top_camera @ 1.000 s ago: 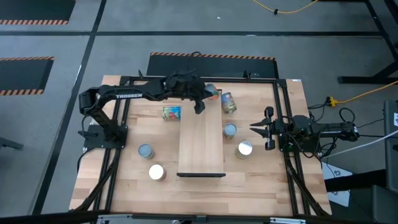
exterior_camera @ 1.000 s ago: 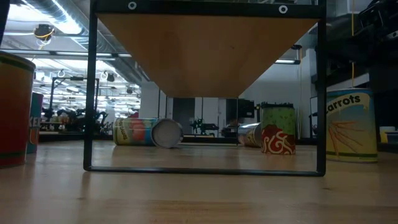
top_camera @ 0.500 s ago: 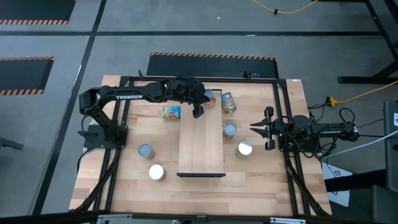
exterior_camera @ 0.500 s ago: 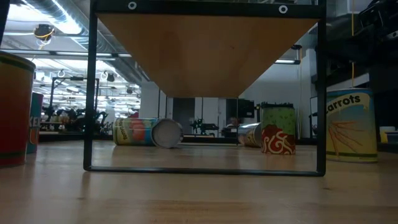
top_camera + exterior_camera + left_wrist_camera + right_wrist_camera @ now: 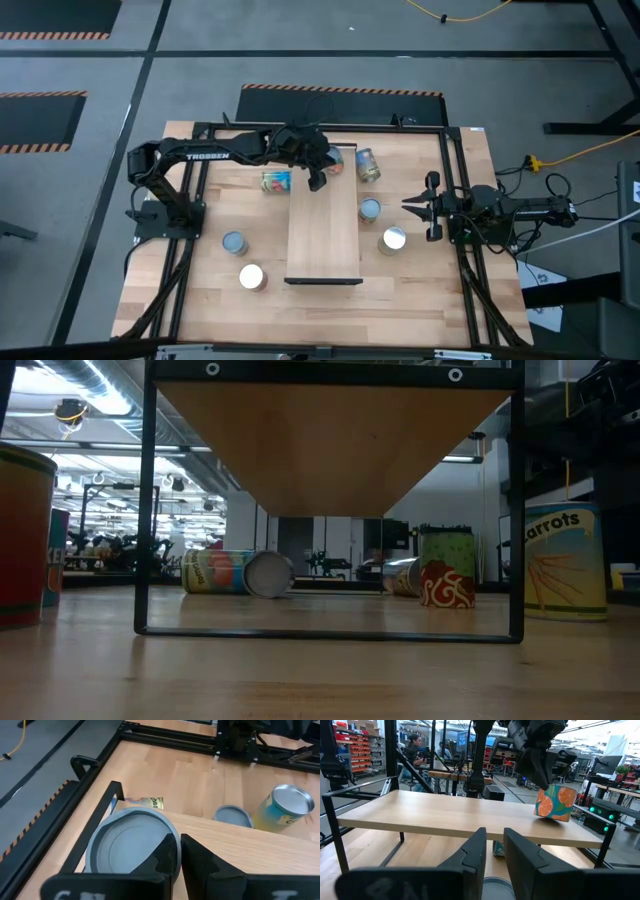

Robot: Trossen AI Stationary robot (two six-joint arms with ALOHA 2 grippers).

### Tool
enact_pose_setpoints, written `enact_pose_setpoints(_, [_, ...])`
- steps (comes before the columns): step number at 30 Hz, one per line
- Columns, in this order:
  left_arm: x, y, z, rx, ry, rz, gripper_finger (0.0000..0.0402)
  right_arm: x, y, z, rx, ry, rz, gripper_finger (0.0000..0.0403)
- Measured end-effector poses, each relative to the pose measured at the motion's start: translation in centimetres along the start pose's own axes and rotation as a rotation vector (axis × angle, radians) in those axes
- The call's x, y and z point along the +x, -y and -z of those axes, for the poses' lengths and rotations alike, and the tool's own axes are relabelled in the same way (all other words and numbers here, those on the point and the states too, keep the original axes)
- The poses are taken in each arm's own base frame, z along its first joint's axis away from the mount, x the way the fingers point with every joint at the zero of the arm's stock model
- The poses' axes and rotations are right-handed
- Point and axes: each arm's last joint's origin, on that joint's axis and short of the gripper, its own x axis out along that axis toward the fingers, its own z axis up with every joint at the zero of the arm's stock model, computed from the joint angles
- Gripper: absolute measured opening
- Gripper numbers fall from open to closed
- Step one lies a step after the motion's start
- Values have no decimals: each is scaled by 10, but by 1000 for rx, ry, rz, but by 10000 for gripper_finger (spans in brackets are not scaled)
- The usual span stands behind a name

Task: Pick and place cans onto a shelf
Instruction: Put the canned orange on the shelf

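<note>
Your left gripper (image 5: 176, 851) has its jaws nearly shut on the rim of the orange-patterned tin can (image 5: 555, 803), apparently setting it at the pale wooden shelf's (image 5: 323, 232) far end.

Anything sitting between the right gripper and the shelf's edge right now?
Yes. In the high view, two upright cans stand between the right gripper and the shelf.

Both arms matte black throughout, built of boxy links. Left arm (image 5: 200, 154): white "TROSSEN" lettering along the long link; a thin black cable loops just behind its gripper (image 5: 318, 176). Right arm (image 5: 510, 208): black cable bundle at the base end (a yellow connector lies close by). Right gripper (image 5: 428, 207): tapered, wedge-shaped dark fingers (image 5: 470, 851).
</note>
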Motion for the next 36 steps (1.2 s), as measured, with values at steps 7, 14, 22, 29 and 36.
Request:
enact_pose_setpoints(7, [0,0,0,-1,0,-12,25,0,0,0,0,-1,0,72])
enact_pose_setpoints(14, [0,0,0,-2,-2,-12,72,0,0,0,0,0,0,72])
enact_pose_setpoints(22, [0,2,0,1,-2,-8,117,0,0,0,0,0,0,72])
enact_pose_setpoints(29, [0,5,0,8,6,-3,132,0,0,0,0,0,0,72])
enact_pose_setpoints(36, [0,5,-8,12,84,-2,133,0,0,0,0,-1,0,72])
